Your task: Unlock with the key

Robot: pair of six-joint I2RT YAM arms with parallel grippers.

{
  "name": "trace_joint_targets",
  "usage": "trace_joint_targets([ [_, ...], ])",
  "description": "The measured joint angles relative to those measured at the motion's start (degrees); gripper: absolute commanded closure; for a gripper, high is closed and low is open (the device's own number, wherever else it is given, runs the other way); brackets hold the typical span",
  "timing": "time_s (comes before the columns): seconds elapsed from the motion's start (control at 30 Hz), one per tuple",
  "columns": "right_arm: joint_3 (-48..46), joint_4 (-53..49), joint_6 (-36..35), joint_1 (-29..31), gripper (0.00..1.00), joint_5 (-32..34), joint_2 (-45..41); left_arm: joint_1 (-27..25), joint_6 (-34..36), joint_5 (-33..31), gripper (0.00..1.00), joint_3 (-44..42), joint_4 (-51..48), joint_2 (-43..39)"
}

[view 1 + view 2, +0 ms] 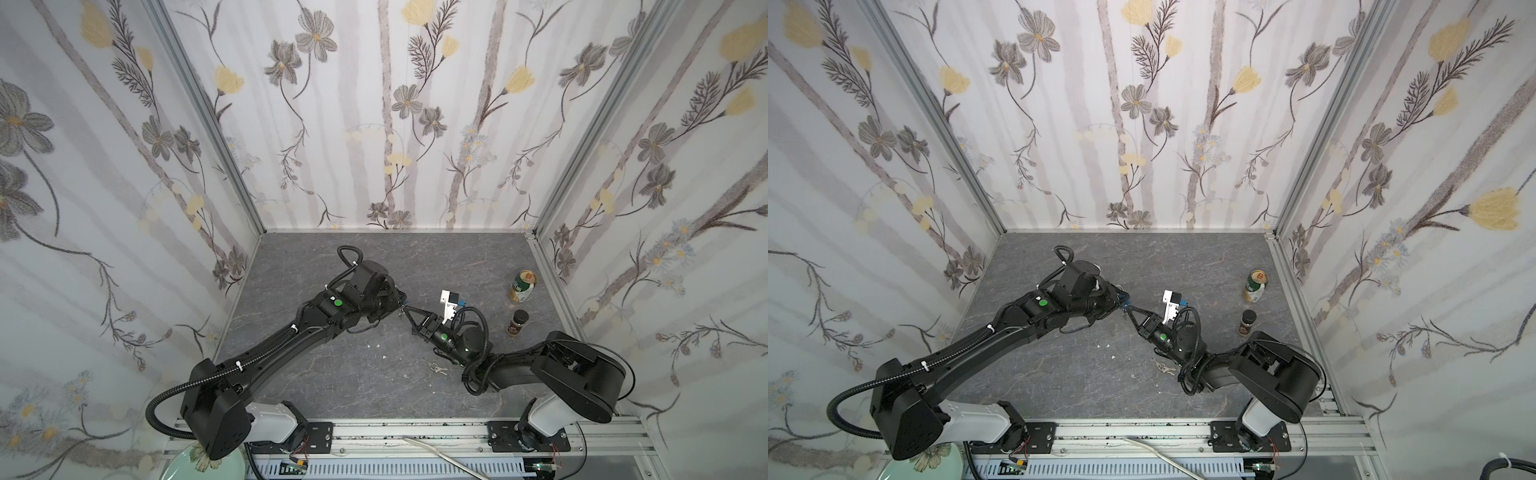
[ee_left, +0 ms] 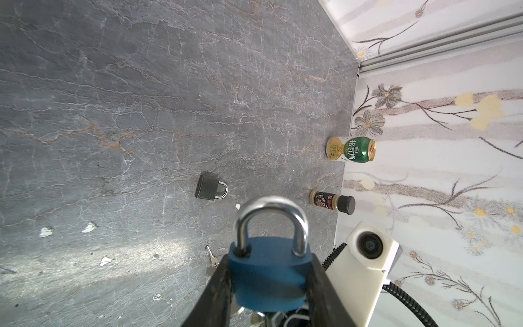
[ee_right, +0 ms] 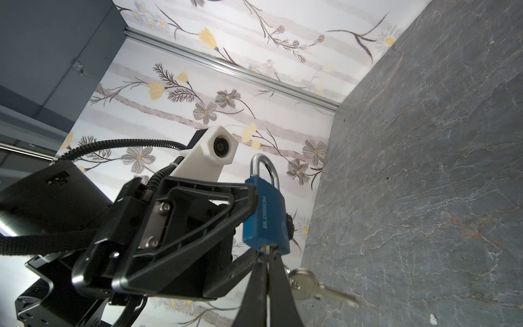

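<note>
**Blue padlock held off the surface, key sitting in its keyhole**

Left fingers are clamping the blue padlock by its two narrow sides, holding it clear of the surface, roughly mid-surface. Right fingers are pinching tight on the key, which is sitting in the keyhole. A spare key is dangling just beside them.

Padlock's long axis is running in line with the right fingers. Keyhole end is facing them, and the shackle is pointing straight away, toward the far left in both top views. Both shackle legs are sitting in the body.

Both top views are showing the two arms meeting tip to tip. Only a sliver of the blue padlock is showing there, and the key is too small to make out. Only the right wrist view is showing the key at the keyhole, plus lettering on the padlock body. Only the left wrist view is showing the shackle face-on and a black padlock lying flat on the surface. Green can and spice bottle are standing near the right wall. A key bunch is lying beside the right arm.
</note>
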Motion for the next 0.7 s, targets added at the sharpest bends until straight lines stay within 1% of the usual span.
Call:
trace_joint_targets([
  [0.43,0.37,7.98,6.73,-0.48,1.0,-2.45,5.25,0.0,0.04,-0.83,1.0,-1.36,0.81,-1.62],
  [0.7,0.74,8.15,10.71,-0.63,1.0,-4.33,7.1,0.02,0.07,-1.79,1.0,-2.89,0.76,-2.6],
])
